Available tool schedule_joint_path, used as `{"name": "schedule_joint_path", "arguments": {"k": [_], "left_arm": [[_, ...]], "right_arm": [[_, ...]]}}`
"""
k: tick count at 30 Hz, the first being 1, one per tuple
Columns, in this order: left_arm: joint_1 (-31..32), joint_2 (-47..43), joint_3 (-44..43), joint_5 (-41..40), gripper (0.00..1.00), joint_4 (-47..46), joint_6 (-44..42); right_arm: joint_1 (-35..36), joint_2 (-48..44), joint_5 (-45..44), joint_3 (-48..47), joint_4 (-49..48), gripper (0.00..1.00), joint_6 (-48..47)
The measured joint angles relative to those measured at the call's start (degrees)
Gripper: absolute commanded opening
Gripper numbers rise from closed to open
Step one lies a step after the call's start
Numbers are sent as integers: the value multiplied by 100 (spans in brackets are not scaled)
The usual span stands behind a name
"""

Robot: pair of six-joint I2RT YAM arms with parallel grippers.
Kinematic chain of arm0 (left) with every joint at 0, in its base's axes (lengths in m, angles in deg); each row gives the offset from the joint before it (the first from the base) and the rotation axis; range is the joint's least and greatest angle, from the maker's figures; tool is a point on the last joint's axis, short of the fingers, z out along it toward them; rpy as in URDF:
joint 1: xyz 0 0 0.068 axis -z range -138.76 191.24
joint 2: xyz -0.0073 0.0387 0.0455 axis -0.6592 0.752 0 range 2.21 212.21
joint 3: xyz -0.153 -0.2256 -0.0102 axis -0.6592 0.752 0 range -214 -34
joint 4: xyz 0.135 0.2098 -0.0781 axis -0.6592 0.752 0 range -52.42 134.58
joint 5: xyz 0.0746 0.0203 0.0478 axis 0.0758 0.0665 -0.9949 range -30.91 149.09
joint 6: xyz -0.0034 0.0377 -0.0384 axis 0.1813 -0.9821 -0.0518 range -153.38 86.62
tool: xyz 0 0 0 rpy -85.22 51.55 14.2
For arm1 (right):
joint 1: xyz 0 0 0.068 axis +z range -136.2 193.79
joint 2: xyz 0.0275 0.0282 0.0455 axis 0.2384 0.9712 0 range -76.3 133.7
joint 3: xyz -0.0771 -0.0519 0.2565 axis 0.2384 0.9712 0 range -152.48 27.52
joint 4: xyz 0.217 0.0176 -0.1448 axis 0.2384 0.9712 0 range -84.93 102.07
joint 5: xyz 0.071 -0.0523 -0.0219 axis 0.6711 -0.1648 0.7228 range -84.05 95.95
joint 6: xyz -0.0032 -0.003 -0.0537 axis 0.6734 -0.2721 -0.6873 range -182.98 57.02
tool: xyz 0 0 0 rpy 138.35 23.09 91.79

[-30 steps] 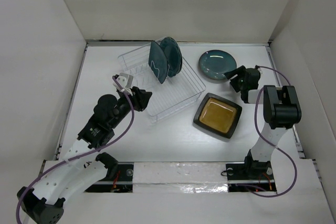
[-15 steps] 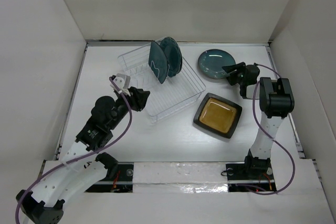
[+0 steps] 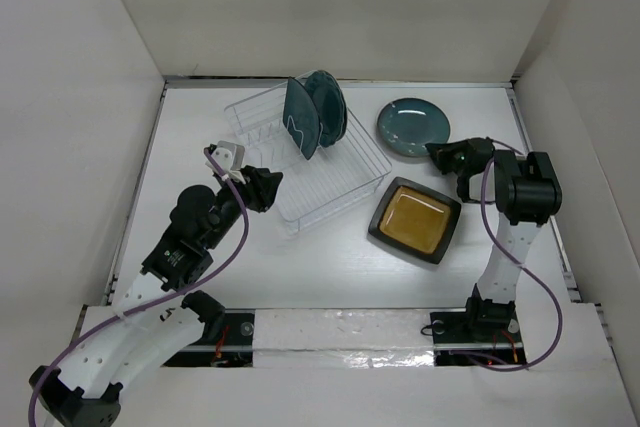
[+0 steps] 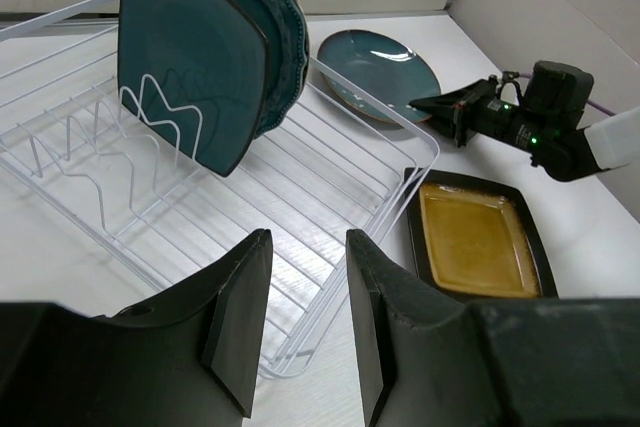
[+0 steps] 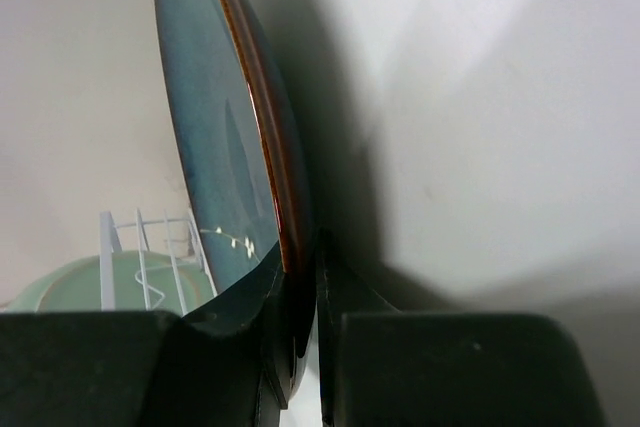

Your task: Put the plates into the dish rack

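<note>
The dish rack [image 3: 345,179] [image 4: 250,212] stands at the back middle. A teal square plate [image 3: 299,119] [image 4: 190,67] and a teal scalloped plate [image 3: 330,102] [image 4: 275,17] stand upright in it. On the table to its right lies a dark teal round plate [image 3: 410,125] [image 4: 380,62] [image 5: 220,147]. My right gripper [image 3: 438,153] [image 5: 303,272] [image 4: 430,105] is shut on its near right rim. A black-rimmed amber square plate [image 3: 414,220] [image 4: 475,237] lies flat in front. My left gripper [image 3: 266,187] [image 4: 305,277] hovers open and empty at the rack's near left corner.
White walls close in the table on the left, back and right. In the right wrist view a pale green round shape [image 5: 60,282] shows behind the rack's ribs; I cannot tell which plate it is. The amber plate lies close to the rack's right corner.
The right gripper slid onto the dark teal plate's rim and closed on it. The left gripper barely moved, still open.
</note>
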Motion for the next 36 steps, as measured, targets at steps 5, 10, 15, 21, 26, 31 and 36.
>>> {"name": "schedule_joint_path", "arguments": {"k": [5, 10, 15, 21, 26, 31, 36], "left_arm": [[0, -26, 0, 9, 32, 9, -2], [0, -179, 0, 2, 32, 11, -2], [0, -472, 0, -74, 29, 11, 0], [0, -977, 0, -278, 23, -13, 7], [-4, -1419, 15, -498, 0, -98, 66], [-4, -1740, 55, -634, 0, -186, 90], [-4, -1668, 55, -629, 7, -208, 92]], "right_arm": [[-7, -782, -205, 595, 350, 0, -129], [131, -2199, -542, 634, 1104, 0, -763], [881, -3482, -1056, -4, 1766, 0, -1873], [2382, -3674, -1508, -1681, 2835, 0, -3434], [3486, -2903, -1801, -3458, 3807, 0, -4404], [4249, -1954, -2490, -4846, 4793, 0, -5154], [4706, -863, -3589, -6188, 5941, 0, -5803]]}}
